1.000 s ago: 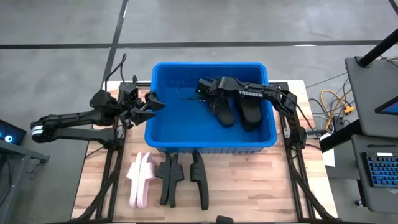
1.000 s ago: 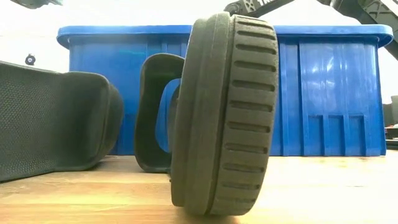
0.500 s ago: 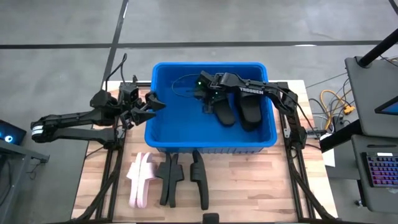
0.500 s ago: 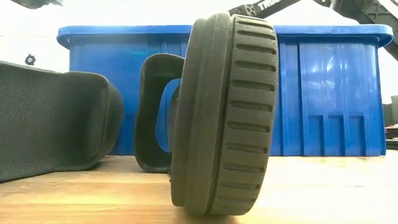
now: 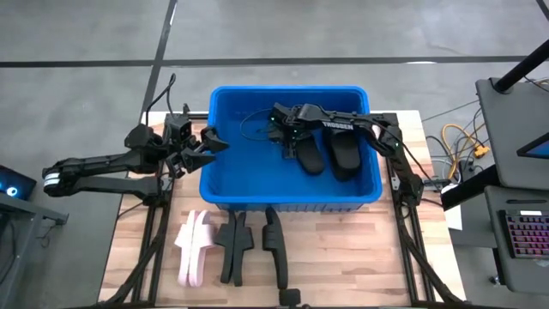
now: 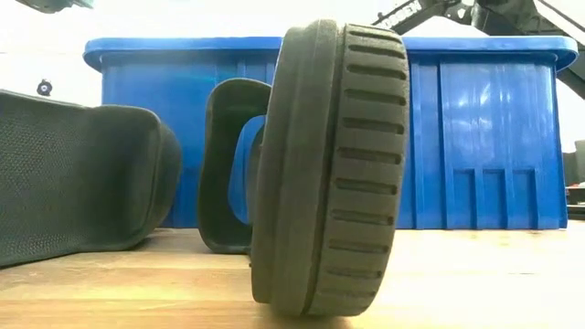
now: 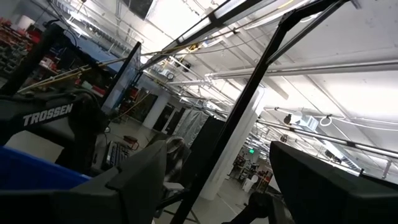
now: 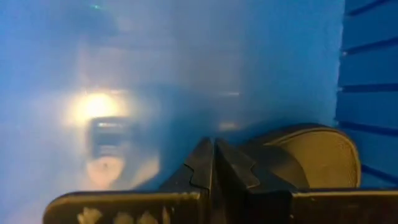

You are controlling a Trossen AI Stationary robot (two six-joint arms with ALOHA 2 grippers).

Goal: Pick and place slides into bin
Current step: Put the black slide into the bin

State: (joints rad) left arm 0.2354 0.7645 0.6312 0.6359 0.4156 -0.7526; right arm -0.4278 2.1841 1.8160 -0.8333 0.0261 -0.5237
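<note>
Three black slides [image 5: 249, 245] and a pale pink pair [image 5: 193, 247] lie on the table's near edge, just in front of the bin [image 5: 225, 184], waiting. Two black slides [image 5: 330, 154] already rest on the bin's floor. Above them the right gripper [image 5: 283, 137] hangs inside the bin, fingers clenched on nothing, so a drop looks finished. Beside the bin's left wall, the left gripper [image 5: 214, 143] hovers with fingers spread, empty. Next comes nudging the bin's left slide toward the other.

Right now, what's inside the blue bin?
Two black slides lie side by side on the floor of the bin. The right gripper is inside too, shut and empty, above the floor. Its arm covers the slides' far ends.
</note>
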